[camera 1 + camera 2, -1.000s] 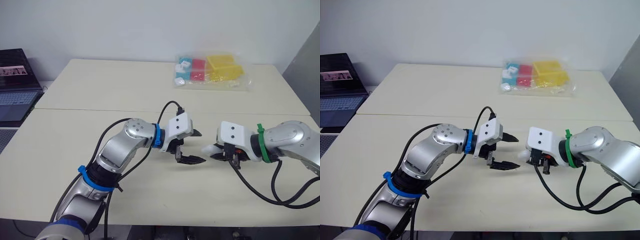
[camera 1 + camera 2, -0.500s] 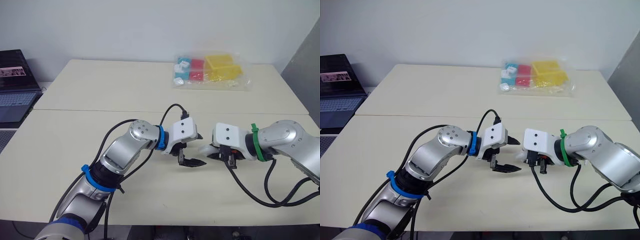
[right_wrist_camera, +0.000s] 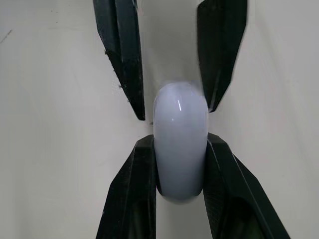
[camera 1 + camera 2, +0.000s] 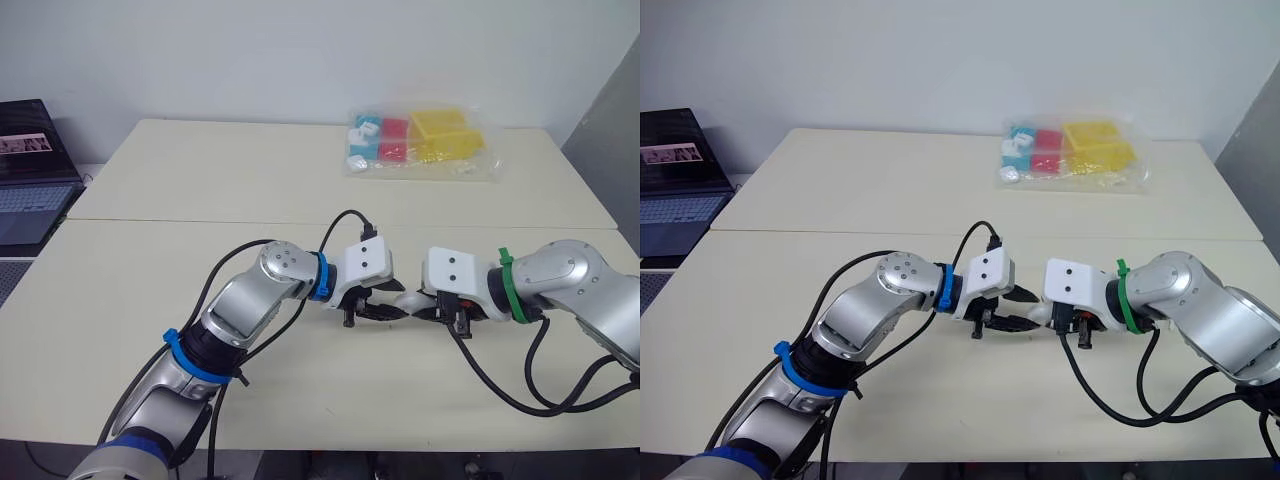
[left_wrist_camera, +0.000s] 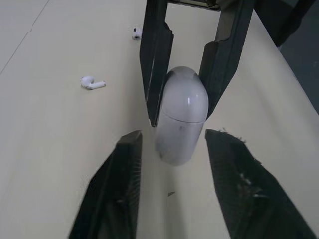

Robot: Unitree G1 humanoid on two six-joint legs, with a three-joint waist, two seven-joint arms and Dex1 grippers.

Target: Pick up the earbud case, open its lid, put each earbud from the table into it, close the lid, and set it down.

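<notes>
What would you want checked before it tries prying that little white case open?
1. Grip: the right gripper clamps the earbud case on both sides: ok.
2. Helper: the left gripper is open, straddling the case's free end: ok.
3. Lid shut, seam closed: ok.
4. Which end is the lid: cannot tell.
5. The first earbud and second earbud lie on the table, apart from the case: ok.

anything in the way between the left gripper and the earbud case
Nothing visible is. The right gripper is shut on the earbud case, and the case's free end sits in the gap of the open left gripper, a finger on either side. The nearest earbud lies on the table, off that line.
</notes>
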